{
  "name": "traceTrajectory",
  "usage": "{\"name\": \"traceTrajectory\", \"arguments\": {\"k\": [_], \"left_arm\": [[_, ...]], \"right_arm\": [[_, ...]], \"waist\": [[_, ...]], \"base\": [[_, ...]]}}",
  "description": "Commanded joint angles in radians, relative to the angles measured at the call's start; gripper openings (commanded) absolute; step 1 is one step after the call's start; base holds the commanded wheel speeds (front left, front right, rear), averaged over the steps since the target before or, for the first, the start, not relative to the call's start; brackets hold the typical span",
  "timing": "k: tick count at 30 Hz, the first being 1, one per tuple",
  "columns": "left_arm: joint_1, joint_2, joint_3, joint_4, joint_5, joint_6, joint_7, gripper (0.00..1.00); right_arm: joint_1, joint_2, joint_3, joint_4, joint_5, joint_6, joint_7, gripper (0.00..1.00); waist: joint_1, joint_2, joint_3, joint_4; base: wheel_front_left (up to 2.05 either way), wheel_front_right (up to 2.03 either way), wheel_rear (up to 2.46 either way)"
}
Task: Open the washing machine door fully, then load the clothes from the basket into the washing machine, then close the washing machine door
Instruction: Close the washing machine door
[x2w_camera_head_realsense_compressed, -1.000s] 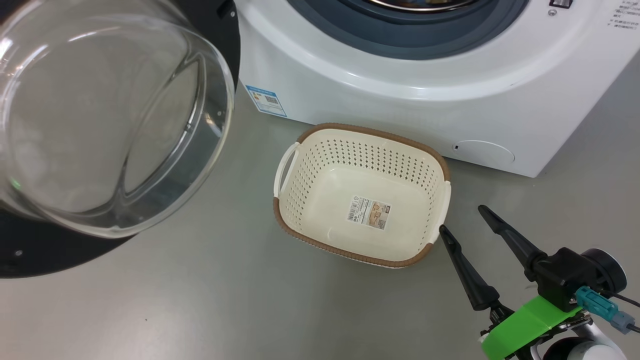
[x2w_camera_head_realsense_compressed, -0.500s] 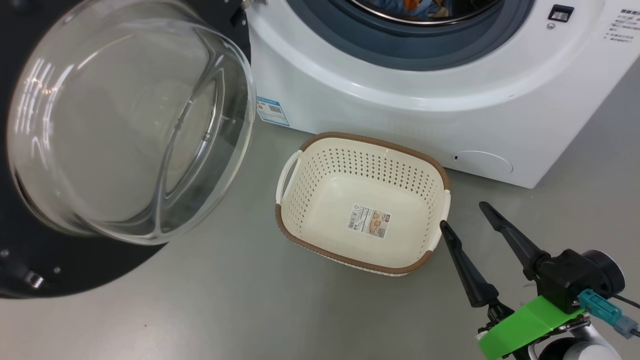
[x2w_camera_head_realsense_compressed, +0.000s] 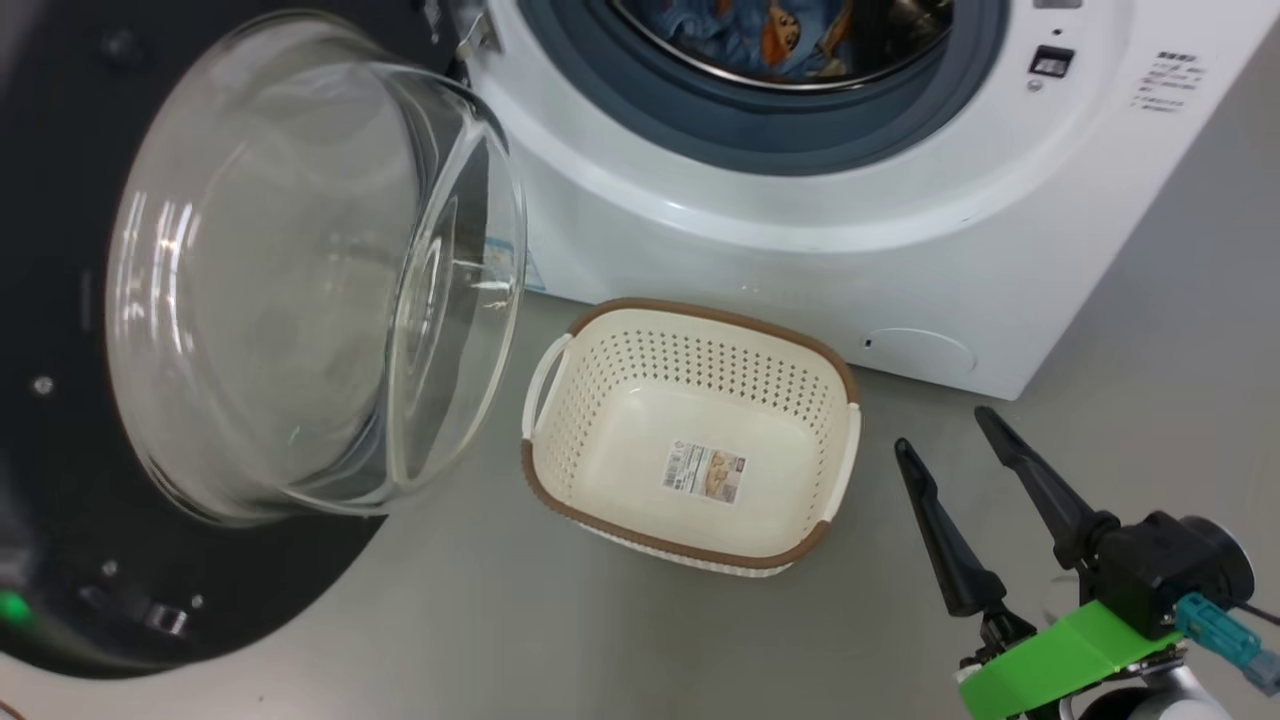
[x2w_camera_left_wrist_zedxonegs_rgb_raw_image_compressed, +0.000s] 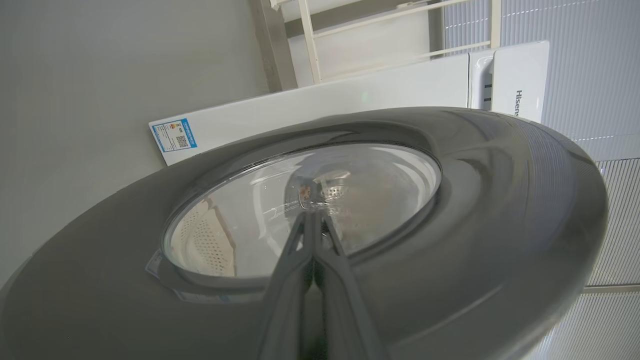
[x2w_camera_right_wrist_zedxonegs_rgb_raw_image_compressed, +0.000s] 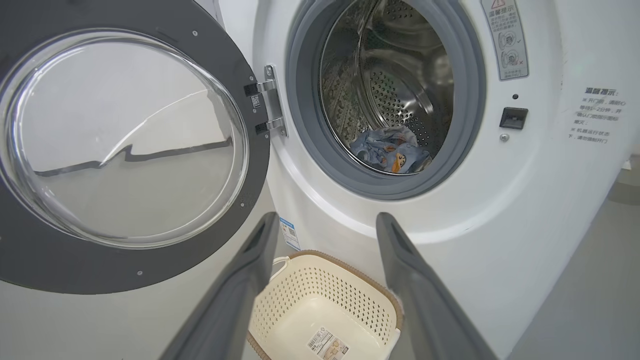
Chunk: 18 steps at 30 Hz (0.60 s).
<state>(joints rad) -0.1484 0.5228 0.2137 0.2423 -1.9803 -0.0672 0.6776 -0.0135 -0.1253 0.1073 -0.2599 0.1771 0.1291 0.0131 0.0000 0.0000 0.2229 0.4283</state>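
The loading looks done. The basket (x2w_camera_head_realsense_compressed: 700, 312) sits with nothing in it on the floor (x2w_camera_head_realsense_compressed: 500, 620), and the clothes (x2w_camera_right_wrist_zedxonegs_rgb_raw_image_compressed: 387, 150) lie in the drum (x2w_camera_right_wrist_zedxonegs_rgb_raw_image_compressed: 400, 75) of the washing machine (x2w_camera_head_realsense_compressed: 800, 270), at six o'clock of its round opening in the right wrist view. The step in hand is judged to be closing the door (x2w_camera_head_realsense_compressed: 300, 280), which stands swung out at nine o'clock of the basket. The left hand (x2w_camera_left_wrist_zedxonegs_rgb_raw_image_compressed: 311, 220), fingers pressed together on nothing, points at the door's outer side; whether it touches cannot be told. The right hand (x2w_camera_head_realsense_compressed: 944, 430), fingers apart and empty, hovers at four o'clock of the basket. The next move calls for a steady push on that outer side, swinging the door round its hinge (x2w_camera_right_wrist_zedxonegs_rgb_raw_image_compressed: 267, 107) until it latches, with no cloth caught on the grey seal (x2w_camera_right_wrist_zedxonegs_rgb_raw_image_compressed: 310, 165).
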Motion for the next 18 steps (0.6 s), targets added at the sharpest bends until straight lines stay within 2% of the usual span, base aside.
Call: {"name": "traceTrajectory", "arguments": {"k": [1, 11, 18], "left_arm": [[0.004, 0.045, 0.029, -0.054, 0.004, 0.002, 0.016, 0.0], [0.12, 0.032, -0.005, -0.247, 0.001, 0.047, 0.069, 0.0], [0.171, 0.013, -0.042, -0.335, -0.001, 0.059, 0.1, 0.0]], "right_arm": [[0.011, 0.009, 0.019, -0.021, -0.012, 0.002, -0.013, 1.0], [0.043, 0.036, 0.016, -0.003, -0.005, 0.002, -0.04, 1.0], [0.059, 0.049, 0.02, 0.009, -0.001, 0.002, -0.054, 1.0]], "waist": [[0.0, 0.0, -0.022, -0.024], [0.0, 0.0, -0.078, -0.098], [0.0, 0.0, -0.108, -0.15]], "base": [[0.0, 0.0, 0.0], [0.0, 0.0, 0.0], [0.0, 0.0, 0.0]]}}
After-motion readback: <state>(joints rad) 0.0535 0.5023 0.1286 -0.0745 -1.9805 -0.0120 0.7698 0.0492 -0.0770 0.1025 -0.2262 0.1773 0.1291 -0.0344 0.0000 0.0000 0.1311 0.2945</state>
